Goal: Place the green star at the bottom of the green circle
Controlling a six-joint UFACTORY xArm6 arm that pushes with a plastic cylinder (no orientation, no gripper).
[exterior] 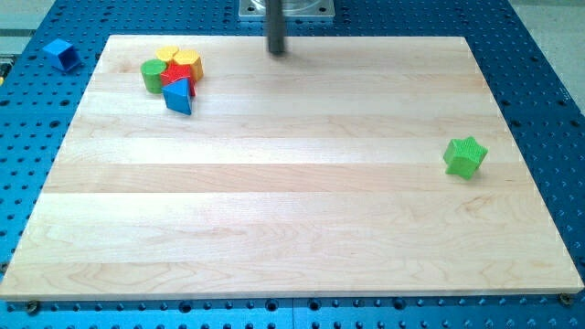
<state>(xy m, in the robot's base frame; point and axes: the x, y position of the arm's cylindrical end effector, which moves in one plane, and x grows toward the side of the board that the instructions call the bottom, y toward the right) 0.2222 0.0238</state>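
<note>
Wooden worktop [274,183] leaves your jawless tip [276,52] a long push; the green star [465,156] may slip before the green circle [152,75].

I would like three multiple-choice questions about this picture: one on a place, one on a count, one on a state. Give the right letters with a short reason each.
1. Where is the green star?
A. near the view's right edge of the board
B. at the view's bottom left
C. inside the cluster

2. How many blocks lie off the wooden board?
A. none
B. one
C. three

3. What is my tip touching?
A. the green star
B. the green circle
C. no block

Answers:
1. A: it stands alone at the view's right.
2. B: only the blue cube sits on the blue surface, top left.
3. C: it is at the top centre, apart from the green circle and every block.
</note>
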